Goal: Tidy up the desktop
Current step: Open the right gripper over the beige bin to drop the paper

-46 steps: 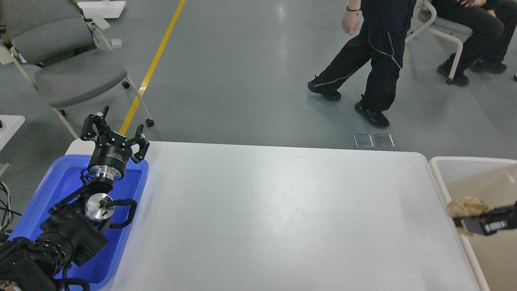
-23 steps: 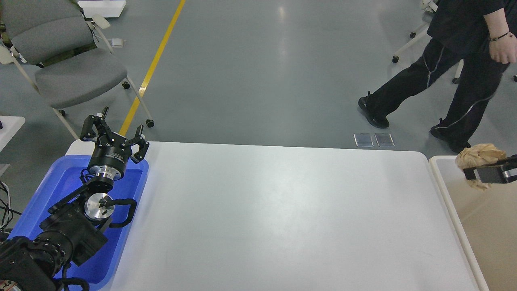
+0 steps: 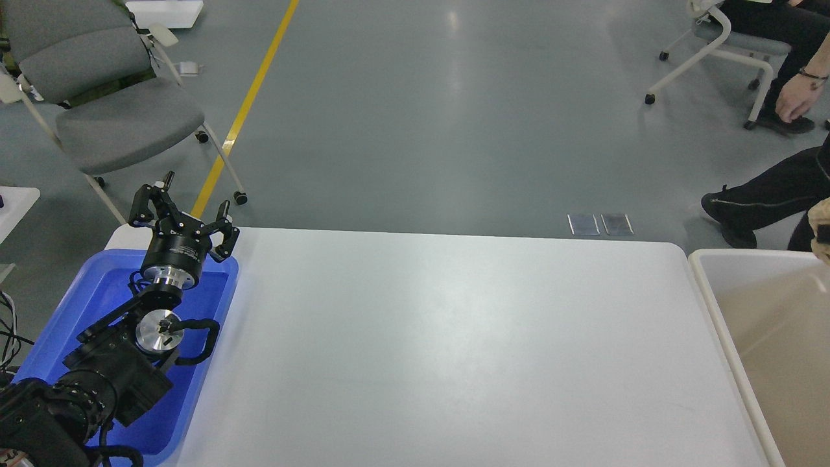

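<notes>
The white desktop [image 3: 454, 350] fills the middle of the head view, and I see nothing lying on it. My left gripper [image 3: 183, 206] is open and empty, held above the far end of the blue tray [image 3: 91, 305] at the desktop's left edge. My right gripper is out of view. A sliver of a crumpled tan wad [image 3: 823, 224] shows at the right edge, above the far corner of the beige bin [image 3: 771, 337].
A grey chair [image 3: 110, 110] stands behind the tray on the left. A white-framed chair [image 3: 720, 45] and a person's leg [image 3: 758, 194] are at the far right. A yellow floor line [image 3: 249, 97] runs away from the table.
The right gripper with the tan wad rose over the bin and left the view at the right edge. The walking person moved off right. The left arm has not moved.
</notes>
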Controlling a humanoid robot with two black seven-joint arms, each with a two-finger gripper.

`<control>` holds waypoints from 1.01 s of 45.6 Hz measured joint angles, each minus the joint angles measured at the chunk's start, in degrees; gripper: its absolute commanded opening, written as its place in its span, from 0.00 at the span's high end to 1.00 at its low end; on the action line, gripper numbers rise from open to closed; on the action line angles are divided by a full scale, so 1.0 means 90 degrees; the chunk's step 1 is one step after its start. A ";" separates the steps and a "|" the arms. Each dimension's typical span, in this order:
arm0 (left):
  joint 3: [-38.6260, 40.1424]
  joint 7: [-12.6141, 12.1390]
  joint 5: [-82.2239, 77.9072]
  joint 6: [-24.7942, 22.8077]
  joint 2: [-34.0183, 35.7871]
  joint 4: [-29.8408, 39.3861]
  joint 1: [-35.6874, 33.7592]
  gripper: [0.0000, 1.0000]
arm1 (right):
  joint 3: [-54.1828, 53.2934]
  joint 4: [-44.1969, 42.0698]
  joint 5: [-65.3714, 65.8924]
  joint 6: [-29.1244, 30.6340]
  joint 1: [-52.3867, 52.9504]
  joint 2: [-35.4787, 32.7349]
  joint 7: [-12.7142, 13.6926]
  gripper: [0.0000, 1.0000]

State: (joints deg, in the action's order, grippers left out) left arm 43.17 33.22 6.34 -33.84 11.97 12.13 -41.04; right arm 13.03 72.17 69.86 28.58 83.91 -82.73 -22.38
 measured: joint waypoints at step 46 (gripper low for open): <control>-0.0001 0.0000 -0.0001 0.0001 -0.0001 0.0000 0.0000 0.00 | -0.0067 -0.6002 -0.6904 -0.1924 -0.5073 0.3965 0.0086 1.00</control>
State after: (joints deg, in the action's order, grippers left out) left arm 43.16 33.22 6.32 -33.83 11.96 12.13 -41.04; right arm 12.43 18.15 7.72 11.26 38.25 -47.05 -21.61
